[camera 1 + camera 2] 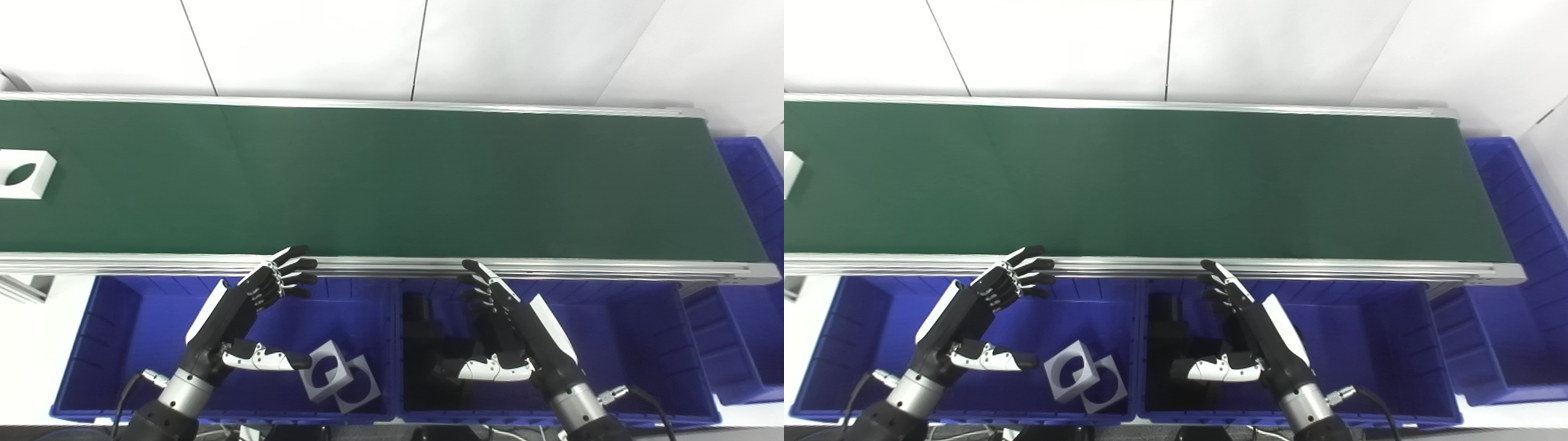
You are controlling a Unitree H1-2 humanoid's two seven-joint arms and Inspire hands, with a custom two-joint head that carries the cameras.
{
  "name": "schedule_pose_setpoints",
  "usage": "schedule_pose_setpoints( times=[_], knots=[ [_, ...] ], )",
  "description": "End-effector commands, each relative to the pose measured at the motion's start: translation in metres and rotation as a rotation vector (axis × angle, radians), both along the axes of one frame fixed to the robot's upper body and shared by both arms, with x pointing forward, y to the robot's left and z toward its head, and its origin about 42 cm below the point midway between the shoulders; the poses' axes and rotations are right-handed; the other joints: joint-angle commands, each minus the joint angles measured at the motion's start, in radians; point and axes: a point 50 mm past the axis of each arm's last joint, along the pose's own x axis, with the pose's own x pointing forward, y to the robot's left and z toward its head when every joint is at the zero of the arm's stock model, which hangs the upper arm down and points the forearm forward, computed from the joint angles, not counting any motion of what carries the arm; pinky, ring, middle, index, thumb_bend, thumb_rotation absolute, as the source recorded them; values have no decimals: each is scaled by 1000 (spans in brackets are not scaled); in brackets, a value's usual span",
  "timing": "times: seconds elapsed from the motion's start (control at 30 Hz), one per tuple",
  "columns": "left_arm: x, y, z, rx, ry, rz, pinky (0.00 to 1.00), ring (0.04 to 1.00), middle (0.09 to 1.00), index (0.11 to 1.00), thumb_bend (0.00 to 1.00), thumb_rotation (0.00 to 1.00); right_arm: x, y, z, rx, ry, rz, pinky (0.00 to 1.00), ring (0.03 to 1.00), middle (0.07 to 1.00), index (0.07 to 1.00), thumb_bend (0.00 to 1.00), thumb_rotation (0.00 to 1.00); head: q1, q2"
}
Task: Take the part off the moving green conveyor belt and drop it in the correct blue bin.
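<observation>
The part point(21, 174), a white square block with a round cutout, lies flat on the green conveyor belt point(392, 184) at the far left edge of the frame, well apart from both hands. Nearest the bottom of the frame, two blue bins sit side by side below the belt's front rail. The left blue bin point(104, 343) holds two grey-white square pieces point(340, 376) with curved cutouts, one leaning on the other, at lower centre. The right blue bin point(643, 343) holds dark blocks point(422, 318) near its left wall. The left hand point(245, 318) hovers over the left bin, released, its fingers point(294, 266) spread and reaching up to the silver rail point(392, 267), thumb stretched sideways toward the grey-white pieces. The right hand point(514, 331) hovers over the right bin, likewise released and grasping nothing, fingers apart near the rail. Farther back, the belt spans the frame, and another blue bin point(753, 184) stands past its right end.
</observation>
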Motion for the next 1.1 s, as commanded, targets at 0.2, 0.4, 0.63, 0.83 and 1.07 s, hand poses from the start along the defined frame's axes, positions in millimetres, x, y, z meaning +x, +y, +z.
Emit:
schedule_pose_setpoints(
  times=[0.2,0.4,0.63,0.83,1.07],
  knots=[
    [1,3,9,-3,-64,-12,680,754,825,883,845,219,0,3,12,29,-77,12,738,817,865,935,881,278,2,-2],
    [-1,0,5,-14,-51,0,666,751,825,878,846,218,-1,1,7,19,-80,9,729,820,864,931,883,270,99,-42],
    [-7,-10,-2,-4,-27,-2,667,752,821,874,859,253,-6,-6,10,32,-96,16,720,814,858,930,860,172,314,-140],
    [-6,-20,-8,22,-15,-7,660,737,814,858,875,267,-9,-12,10,23,-103,10,692,802,866,921,870,122,388,-202],
    [-6,-25,-13,26,-2,0,638,723,801,842,908,280,-13,-15,9,2,-58,-3,752,838,890,937,890,153,387,-231]
  ],
)
